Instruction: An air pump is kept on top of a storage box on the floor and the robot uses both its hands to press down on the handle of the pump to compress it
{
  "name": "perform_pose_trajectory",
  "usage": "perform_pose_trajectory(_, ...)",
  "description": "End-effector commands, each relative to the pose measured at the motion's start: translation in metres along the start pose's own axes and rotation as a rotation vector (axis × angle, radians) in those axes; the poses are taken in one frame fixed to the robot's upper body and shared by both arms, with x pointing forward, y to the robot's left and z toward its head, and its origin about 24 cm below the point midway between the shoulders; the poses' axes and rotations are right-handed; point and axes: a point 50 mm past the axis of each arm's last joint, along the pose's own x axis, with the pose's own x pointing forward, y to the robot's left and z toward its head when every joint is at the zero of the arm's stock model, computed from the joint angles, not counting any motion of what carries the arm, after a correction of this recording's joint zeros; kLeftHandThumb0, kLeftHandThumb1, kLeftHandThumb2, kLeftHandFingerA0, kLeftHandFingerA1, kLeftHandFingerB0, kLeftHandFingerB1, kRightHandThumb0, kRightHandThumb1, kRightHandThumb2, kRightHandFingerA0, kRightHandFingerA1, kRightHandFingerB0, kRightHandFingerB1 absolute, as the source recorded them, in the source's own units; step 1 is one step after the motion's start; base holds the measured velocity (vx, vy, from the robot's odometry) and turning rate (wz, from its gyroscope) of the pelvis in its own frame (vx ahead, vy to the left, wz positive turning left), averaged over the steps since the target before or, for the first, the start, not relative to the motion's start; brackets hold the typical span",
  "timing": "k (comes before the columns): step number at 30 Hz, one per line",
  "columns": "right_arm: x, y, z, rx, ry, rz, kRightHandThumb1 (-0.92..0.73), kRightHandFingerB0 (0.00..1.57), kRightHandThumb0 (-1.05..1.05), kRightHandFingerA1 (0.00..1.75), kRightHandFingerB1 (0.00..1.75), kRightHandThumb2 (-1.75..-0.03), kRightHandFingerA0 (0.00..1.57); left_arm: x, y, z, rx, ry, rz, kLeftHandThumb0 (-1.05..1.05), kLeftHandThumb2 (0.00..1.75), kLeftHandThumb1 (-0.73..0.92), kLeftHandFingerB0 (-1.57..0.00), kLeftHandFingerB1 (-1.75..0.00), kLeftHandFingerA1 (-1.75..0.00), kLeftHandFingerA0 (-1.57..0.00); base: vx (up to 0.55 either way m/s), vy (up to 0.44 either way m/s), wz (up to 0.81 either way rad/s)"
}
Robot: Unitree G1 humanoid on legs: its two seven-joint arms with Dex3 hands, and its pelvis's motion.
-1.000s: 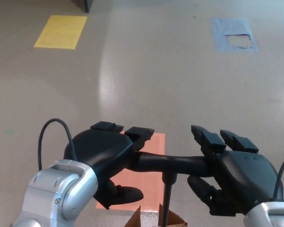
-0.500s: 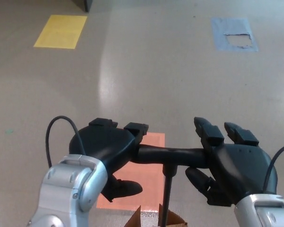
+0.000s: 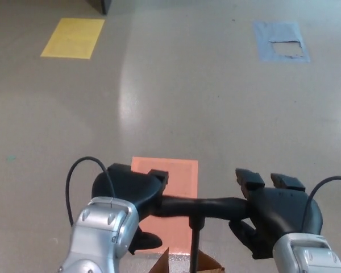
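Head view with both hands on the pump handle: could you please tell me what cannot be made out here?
Ends of the pump handle: head view, covered by the left hand and right hand resting open on them.
The pump shaft: cut off by the bottom edge, so the barrel and base are out of frame.
The storage box: only brown flap tips show at the bottom edge.

One head view, steeply downward, close above handle [image 3: 199,206], floor [image 3: 216,102] beyond, box [image 3: 207,266] perhaps lowermost.

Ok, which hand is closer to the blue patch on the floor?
Right. The right hand is on the pump handle at the end toward the blue patch; the left hand is on the opposite end.
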Motion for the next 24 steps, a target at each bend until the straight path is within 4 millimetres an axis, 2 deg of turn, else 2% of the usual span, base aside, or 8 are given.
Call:
perform_pose_trajectory(1, 0.008, 0.013, 0.001, 0.014, -0.024, 0.121, -0.75, 0.01, -0.67, 0.27, 0.27, -1.02, 0.01, 0.008, -0.013, -0.003, 0.011, 0.006, -0.036, -0.79, 0.88, 0.54, -0.08, -0.25, -0.42, -0.03, 0.0, 0.0, 0.0)
perform_pose_trajectory(8, 0.022, 0.037, -0.001, 0.015, -0.042, 0.203, -0.71, 0.0, -0.61, 0.37, 0.37, -1.0, 0.0, 0.024, -0.039, -0.016, -0.021, 0.026, -0.084, -0.66, 0.92, 0.55, 0.0, -0.38, -0.48, -0.08, 0.0, 0.0, 0.0)
perform_pose_trajectory(9, 0.024, 0.04, -0.001, 0.013, -0.042, 0.209, -0.71, 0.0, -0.6, 0.37, 0.37, -1.0, 0.0, 0.026, -0.042, -0.018, -0.021, 0.031, -0.08, -0.66, 0.63, 0.76, -0.09, -0.27, -0.39, -0.14, 0.0, 0.0, 0.0)
perform_pose_trajectory(12, 0.028, 0.05, 0.0, 0.011, -0.044, 0.23, -0.71, 0.0, -0.58, 0.36, 0.36, -1.0, 0.0, 0.031, -0.052, -0.023, -0.012, 0.049, -0.078, -0.65, 0.65, 0.81, -0.09, -0.26, -0.38, -0.14, 0.0, 0.0, 0.0)
perform_pose_trajectory(14, 0.031, 0.054, 0.001, 0.004, -0.046, 0.234, -0.72, 0.0, -0.6, 0.36, 0.35, -1.01, 0.0, 0.035, -0.058, -0.026, -0.002, 0.055, -0.08, -0.64, 0.67, 0.82, -0.09, -0.24, -0.38, -0.14, 0.0, 0.0, 0.0)
perform_pose_trajectory(16, 0.034, 0.056, 0.003, 0.001, -0.048, 0.236, -0.71, 0.0, -0.59, 0.36, 0.36, -1.01, 0.0, 0.037, -0.06, -0.028, 0.001, 0.055, -0.077, -0.68, 0.88, 0.67, -0.06, -0.34, -0.44, -0.07, 0.0, 0.0, 0.0)
perform_pose_trajectory(17, 0.035, 0.057, 0.004, -0.005, -0.048, 0.242, -0.71, 0.0, -0.59, 0.36, 0.36, -1.01, 0.0, 0.038, -0.061, -0.028, 0.005, 0.055, -0.074, -0.62, 0.64, 0.81, -0.07, -0.29, -0.36, -0.14, 0.0, 0.0, 0.0)
perform_pose_trajectory(24, 0.04, 0.062, 0.008, -0.026, -0.048, 0.27, -0.71, 0.0, -0.54, 0.37, 0.37, -1.02, 0.0, 0.044, -0.063, -0.03, -0.007, 0.064, -0.081, -0.61, 0.64, 0.71, -0.08, -0.27, -0.38, -0.13, 0.0, 0.0, 0.0)
